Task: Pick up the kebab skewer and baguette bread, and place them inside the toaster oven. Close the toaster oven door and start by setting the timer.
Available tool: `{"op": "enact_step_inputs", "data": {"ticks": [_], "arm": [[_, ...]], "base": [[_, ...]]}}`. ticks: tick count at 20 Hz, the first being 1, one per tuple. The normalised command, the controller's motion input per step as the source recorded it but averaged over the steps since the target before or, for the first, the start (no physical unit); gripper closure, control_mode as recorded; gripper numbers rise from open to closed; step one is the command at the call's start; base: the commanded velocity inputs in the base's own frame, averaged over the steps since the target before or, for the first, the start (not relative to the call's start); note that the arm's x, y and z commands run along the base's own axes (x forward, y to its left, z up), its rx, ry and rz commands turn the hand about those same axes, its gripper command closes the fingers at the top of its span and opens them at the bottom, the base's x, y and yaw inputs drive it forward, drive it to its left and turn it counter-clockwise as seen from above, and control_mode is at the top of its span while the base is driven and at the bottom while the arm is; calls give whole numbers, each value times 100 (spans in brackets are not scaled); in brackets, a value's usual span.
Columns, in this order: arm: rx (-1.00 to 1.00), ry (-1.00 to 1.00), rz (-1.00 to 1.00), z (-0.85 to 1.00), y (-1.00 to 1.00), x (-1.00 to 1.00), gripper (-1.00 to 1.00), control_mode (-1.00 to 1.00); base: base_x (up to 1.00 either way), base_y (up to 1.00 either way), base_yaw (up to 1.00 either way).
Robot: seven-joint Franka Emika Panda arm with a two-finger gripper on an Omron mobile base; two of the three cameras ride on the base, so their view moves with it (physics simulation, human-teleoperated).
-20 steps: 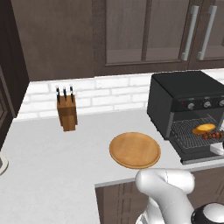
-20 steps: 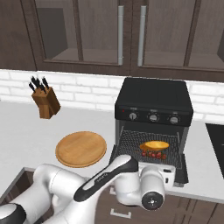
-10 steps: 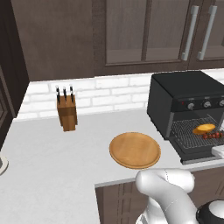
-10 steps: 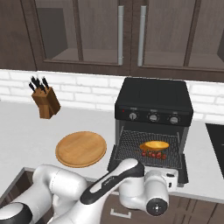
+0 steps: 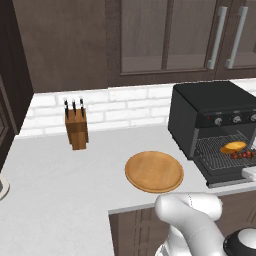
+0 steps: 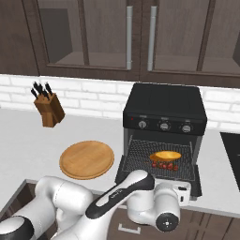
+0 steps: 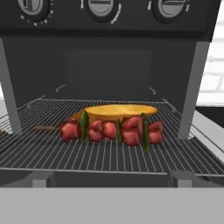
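— Is the toaster oven [image 6: 164,117] mouth free?
— The toaster oven door [image 6: 194,185] is down; the kebab skewer [image 7: 109,129] lies across the rack's front, the baguette bread [image 7: 118,110] just behind it.
— And the bench [image 5: 55,190]?
— Open along its front edge beside the wooden board [image 5: 154,171]; the knife block [image 5: 76,127] stands near the back wall.

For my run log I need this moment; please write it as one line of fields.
food: kebab skewer and baguette bread on rack inside toaster oven | toaster oven door: open, down | gripper: open, facing the oven | next: close door
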Motion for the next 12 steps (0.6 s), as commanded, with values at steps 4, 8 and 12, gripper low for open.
{"op": "enact_step_inputs", "data": {"ticks": [4,8,12], "arm": [[0,2,-1,-6,10,0,-100,-100],[0,0,0,-3,7,9,-100,-100],[0,0,0,0,0,17,-100,-100]], "base": [[0,0,0],[0,0,0],[0,0,0]]}}
